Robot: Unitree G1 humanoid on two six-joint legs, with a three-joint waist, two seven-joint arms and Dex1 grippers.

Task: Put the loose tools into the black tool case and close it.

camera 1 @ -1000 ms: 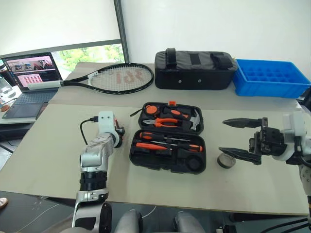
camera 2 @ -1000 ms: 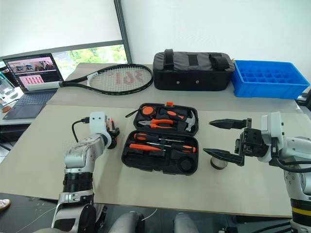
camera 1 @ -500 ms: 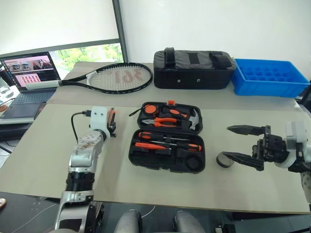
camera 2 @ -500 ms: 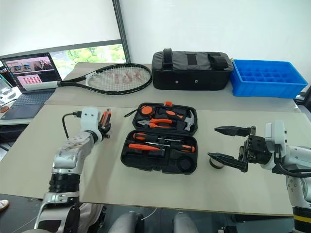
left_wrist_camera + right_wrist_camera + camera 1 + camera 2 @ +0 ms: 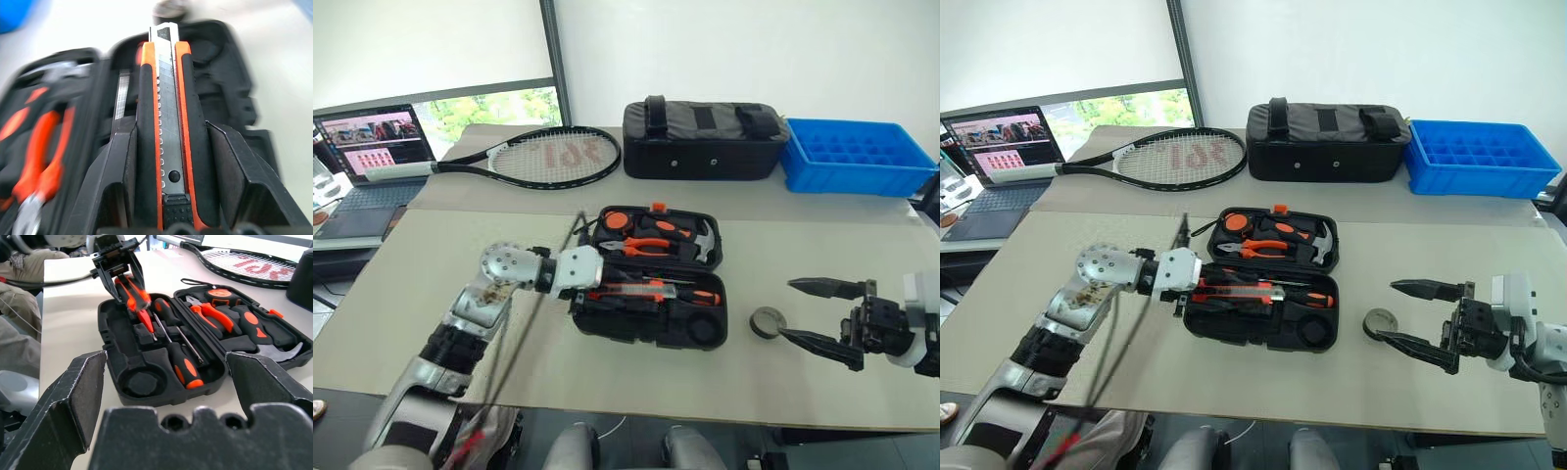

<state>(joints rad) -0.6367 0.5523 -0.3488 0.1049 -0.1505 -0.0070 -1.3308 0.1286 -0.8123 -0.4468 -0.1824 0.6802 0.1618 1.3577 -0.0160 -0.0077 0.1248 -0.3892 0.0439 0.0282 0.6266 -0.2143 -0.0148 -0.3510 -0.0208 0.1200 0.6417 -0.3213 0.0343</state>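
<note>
The black tool case lies open in the middle of the table, with pliers, a hammer and two screwdrivers seated in its recesses. My left gripper hovers over the left end of the near half of the case. It is shut on an orange-black utility knife, which points across that half and shows there too. My right gripper stands open to the right of the case, with nothing between its fingers. A small grey round roll lies on the table just in front of its lower finger.
Along the table's far edge lie a tennis racket, a black fabric bag and a blue tray. A laptop is open at the far left. A thin cable hangs from my left arm.
My left arm swung right from beside the case to over its near half, the wrist rolling with the knife still gripped. My right gripper sank and drew back toward the right.
</note>
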